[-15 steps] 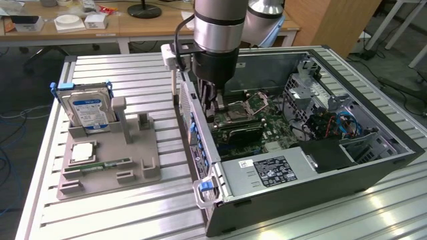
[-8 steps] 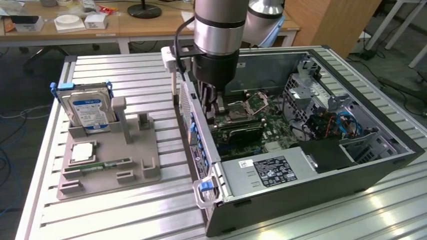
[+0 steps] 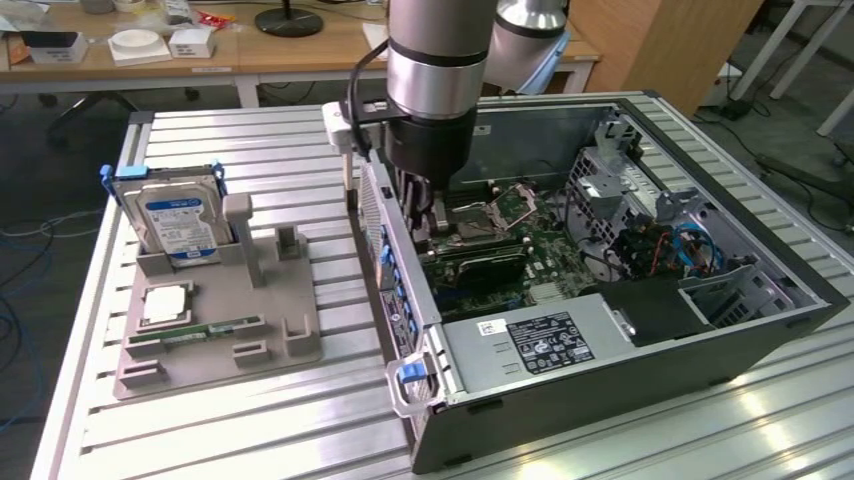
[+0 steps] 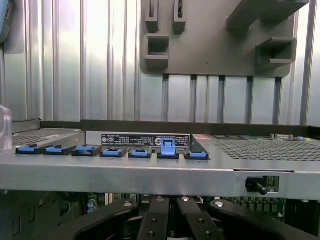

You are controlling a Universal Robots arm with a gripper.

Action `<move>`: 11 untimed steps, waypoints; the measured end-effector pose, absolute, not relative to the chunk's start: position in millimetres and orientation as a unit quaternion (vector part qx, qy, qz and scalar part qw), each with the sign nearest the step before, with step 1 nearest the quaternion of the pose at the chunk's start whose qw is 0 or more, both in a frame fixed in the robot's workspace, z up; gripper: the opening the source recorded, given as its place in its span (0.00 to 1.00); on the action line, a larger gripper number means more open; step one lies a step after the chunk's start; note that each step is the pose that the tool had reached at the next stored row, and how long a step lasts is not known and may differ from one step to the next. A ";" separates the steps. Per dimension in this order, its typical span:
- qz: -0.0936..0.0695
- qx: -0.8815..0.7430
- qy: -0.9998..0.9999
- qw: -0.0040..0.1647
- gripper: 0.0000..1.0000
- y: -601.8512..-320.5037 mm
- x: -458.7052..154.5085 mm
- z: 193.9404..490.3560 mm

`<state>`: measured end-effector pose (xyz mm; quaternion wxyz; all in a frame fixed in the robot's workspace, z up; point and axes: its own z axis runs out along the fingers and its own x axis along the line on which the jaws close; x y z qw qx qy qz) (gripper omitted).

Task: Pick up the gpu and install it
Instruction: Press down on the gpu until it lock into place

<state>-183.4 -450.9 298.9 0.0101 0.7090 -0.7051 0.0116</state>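
Ribbed aluminium table carries an open computer case lying on its side and, toward the exterior view's left, a grey parts holder. Wooden desks with small white boxes stand in the background.

Holder contents: a blue-labelled hard drive upright in its slot, a square processor chip lying flat, and a narrow green memory stick standing on its long edge near the front edge. Remaining slots on the holder show bare grey plastic.

Arm reaches straight down into the case, close to the wall nearest the holder. Gripper sits low over the motherboard, fingers pressed fully together. From the exterior view I cannot tell for sure whether anything is pinched between them.

Gpu: a dark flat card standing on edge on the motherboard, just beside the gripper's tip, on the power supply side.

Wrist view: black finger linkages drawn together, below the case's metal rim with its row of blue clips; the grey holder lies beyond.
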 end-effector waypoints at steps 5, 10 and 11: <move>0.012 0.709 -0.705 0.010 0.10 -450.8 -182.9 308.2; 0.012 0.709 -0.705 0.010 0.10 -450.8 -180.5 309.0; 0.012 0.709 -0.705 0.010 0.10 -450.8 -179.3 309.0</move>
